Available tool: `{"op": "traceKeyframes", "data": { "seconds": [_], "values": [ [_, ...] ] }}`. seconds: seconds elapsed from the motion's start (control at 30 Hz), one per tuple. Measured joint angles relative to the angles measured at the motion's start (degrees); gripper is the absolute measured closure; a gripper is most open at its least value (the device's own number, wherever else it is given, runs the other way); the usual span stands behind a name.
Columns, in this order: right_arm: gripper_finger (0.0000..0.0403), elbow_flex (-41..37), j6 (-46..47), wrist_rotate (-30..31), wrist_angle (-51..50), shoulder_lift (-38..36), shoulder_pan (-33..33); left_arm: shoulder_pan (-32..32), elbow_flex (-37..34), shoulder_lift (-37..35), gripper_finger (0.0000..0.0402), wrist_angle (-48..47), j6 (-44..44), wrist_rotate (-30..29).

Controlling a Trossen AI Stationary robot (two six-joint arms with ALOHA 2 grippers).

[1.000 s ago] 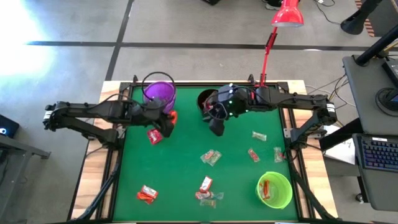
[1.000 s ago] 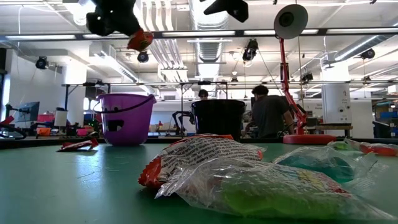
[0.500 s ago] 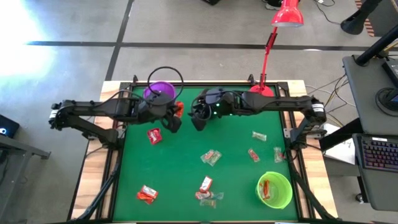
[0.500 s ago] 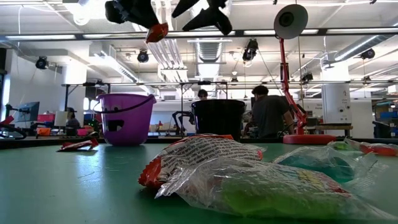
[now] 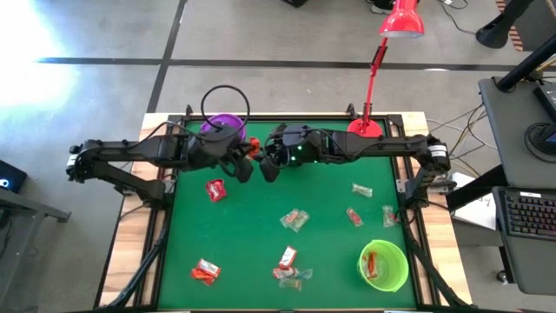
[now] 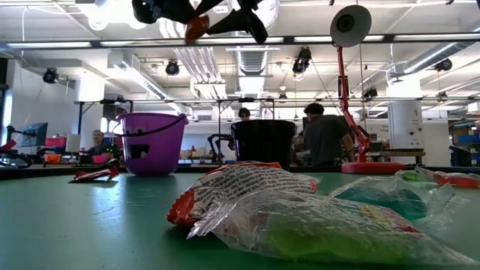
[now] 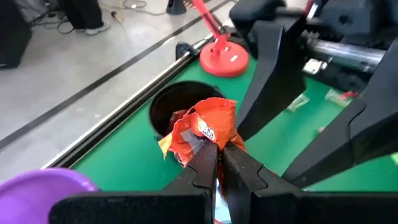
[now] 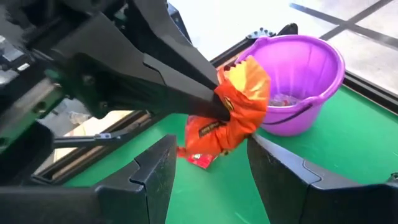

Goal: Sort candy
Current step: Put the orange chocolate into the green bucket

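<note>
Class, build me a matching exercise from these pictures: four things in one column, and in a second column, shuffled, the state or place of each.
Things:
1. left pincer
2. right pincer
3. purple cup
4. green cup

States or places:
A. open, fingers on either side of the orange-red candy
B. near the table's front right corner
C. shut on the orange-red candy
D. at the table's far edge, beside the left arm

Pairs: 1-C, 2-A, 3-D, 4-B

No legible text anywhere. Orange-red candy wrapper carries small dark print, too blurred to read. Same on the foreground wrappers in the low view.
</note>
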Motion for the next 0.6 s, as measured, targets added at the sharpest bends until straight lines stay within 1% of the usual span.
{"op": "traceKeyframes", "data": {
  "seconds": [0.17,0.3,0.37,0.47,0.6],
  "values": [
    [0.0213,0.0,0.1,-0.1,0.2,0.1,0.0,0.4,-0.1,0.1,0.0401,3.1,1.6,0.9],
    [0.0216,0.0,-0.1,2.7,1.4,0.4,0.0,1.0,-0.2,0.2,0.0401,6.3,1.7,5.1],
    [0.0223,0.0,-0.2,2.9,2.2,0.4,0.0,1.0,-0.3,0.4,0.0401,7.0,1.7,5.3],
    [0.0249,0.0,-0.2,2.9,1.3,0.4,0.0,1.2,-0.4,0.7,0.0401,6.9,1.7,5.4],
    [0.0308,0.0,0.9,2.6,-1.3,0.3,0.0,1.2,-0.5,0.8,0.0401,6.9,1.7,5.5]
  ]
}}
